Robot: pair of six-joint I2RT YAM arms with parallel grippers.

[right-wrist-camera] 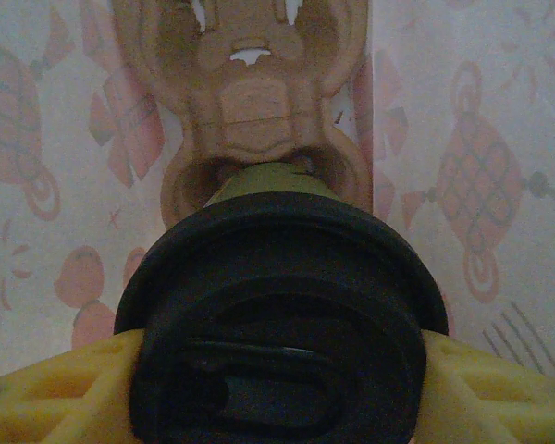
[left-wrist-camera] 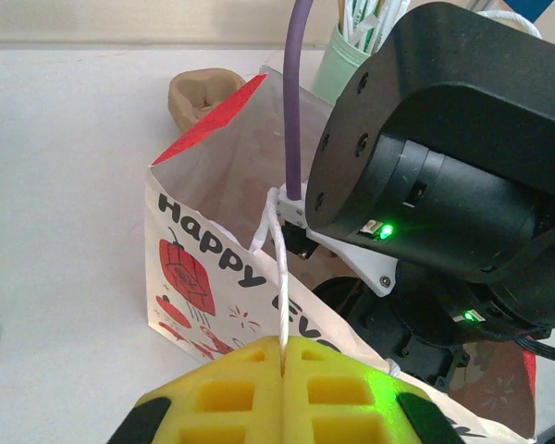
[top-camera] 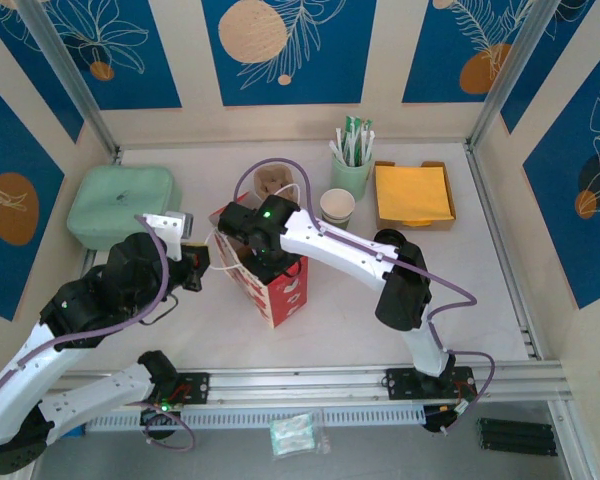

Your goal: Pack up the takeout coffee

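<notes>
The takeout coffee, its black lid [right-wrist-camera: 282,314] on, is gripped between the yellow fingers [right-wrist-camera: 46,393] of my right gripper [right-wrist-camera: 282,393], which is shut on it. It hangs inside the paper bag [top-camera: 277,290] above a brown cardboard carrier [right-wrist-camera: 250,102] lying on the bag's bottom. A sliver of the cup's body [right-wrist-camera: 268,180] shows under the lid. My right wrist [top-camera: 265,225] reaches down into the bag's mouth. My left gripper [left-wrist-camera: 285,370] is shut on the bag's white string handle [left-wrist-camera: 282,277] and, at the bag's left side [top-camera: 202,265], holds it taut.
A second, lidless paper cup [top-camera: 337,207] stands behind the bag beside a mint tumbler of sticks [top-camera: 352,165]. Another cardboard carrier [top-camera: 273,182] sits behind the bag. Yellow napkins in a tray [top-camera: 413,195] lie back right, and a mint-green box [top-camera: 120,205] back left.
</notes>
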